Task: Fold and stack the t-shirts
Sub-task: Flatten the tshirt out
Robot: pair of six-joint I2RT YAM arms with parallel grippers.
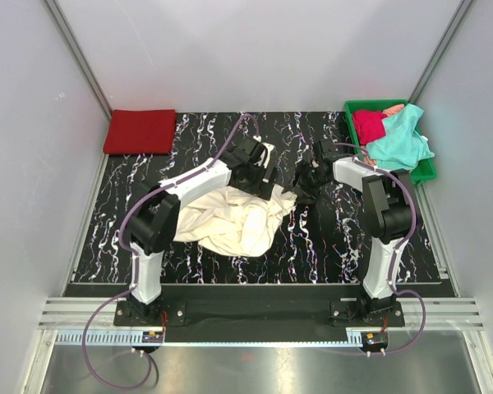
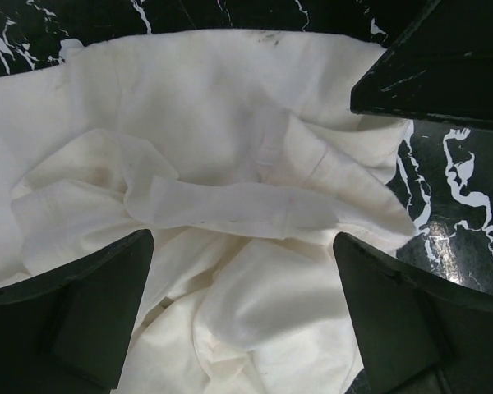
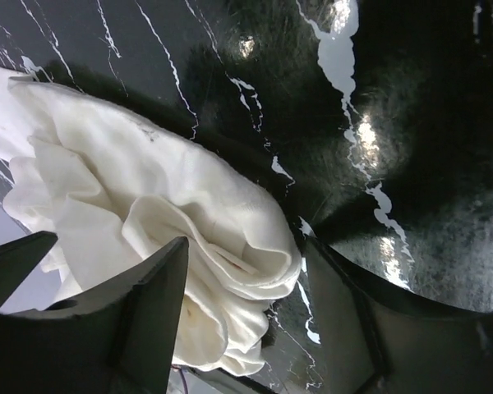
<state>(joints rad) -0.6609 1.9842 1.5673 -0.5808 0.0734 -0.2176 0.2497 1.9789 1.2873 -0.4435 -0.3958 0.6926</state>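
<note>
We find the left end effector [image 1: 261,176] released, its two fingers [image 2: 74,320] spread wide and clasping nothing. Directly beneath it lies the cream-white t-shirt [image 1: 230,217], rumpled in a loose heap on the black, white-veined desk [image 1: 329,246]. Through the left wrist camera, creased folds of this shirt [image 2: 230,164] fill the space below and between the fingers.

The right end effector [image 1: 309,184] sits just beside the left one, low over the desk at the shirt's right-hand edge. Its jaws stand apart, and a puffy bunch of the shirt's edge [image 3: 189,238] lies between them on the desk (the folds look loose rather than pinched, so we read it as released). To the far side of its fingers there is only bare desk.

Well apart from the left end effector, beyond it and to its left, a red t-shirt [image 1: 140,131] lies folded flat. Beyond the right end effector, to its right, a green plastic tray [image 1: 428,171] holds a teal t-shirt [image 1: 401,141] draped over a crimson t-shirt [image 1: 367,125].
</note>
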